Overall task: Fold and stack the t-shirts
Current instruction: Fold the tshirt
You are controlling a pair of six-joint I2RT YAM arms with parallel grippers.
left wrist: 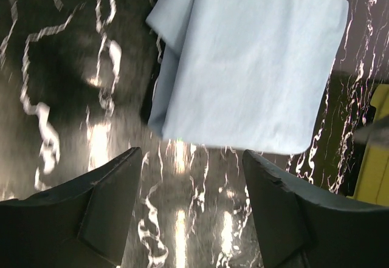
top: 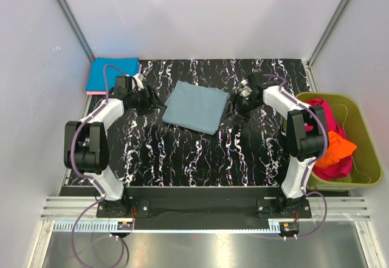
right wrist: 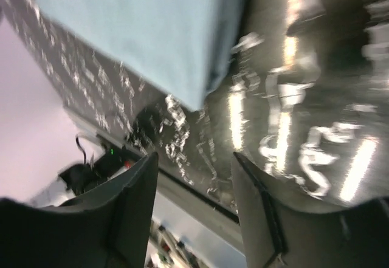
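The grey-blue t-shirt (top: 194,106) lay folded into a flat rectangle near the middle of the black, white-veined surface (top: 182,158), turned slightly askew to its edges. The left tool (top: 152,102) sat just beside the shirt's left edge and the right tool (top: 238,107) just beside its right edge, one on each side.

In the left wrist view the left tool (left wrist: 191,155) had its jaws standing wide with only bare surface between them. The folded shirt (left wrist: 255,61) lay just beyond the fingertips, not touching them, with its layered edge showing on the left. In the right wrist view the right tool (right wrist: 194,158) was spread wide too and gripped nothing. A corner of the shirt (right wrist: 152,31) lay ahead of it, clear of both fingers, though the picture was blurred.

At the far left corner of the surface a bright blue t-shirt (top: 111,73) rested folded on top of a pink t-shirt (top: 91,92), of which only a thin edge showed. To the right of the surface stood an olive-green tub (top: 364,128) with a magenta t-shirt (top: 325,113) and an orange t-shirt (top: 337,146) bundled loosely inside it.
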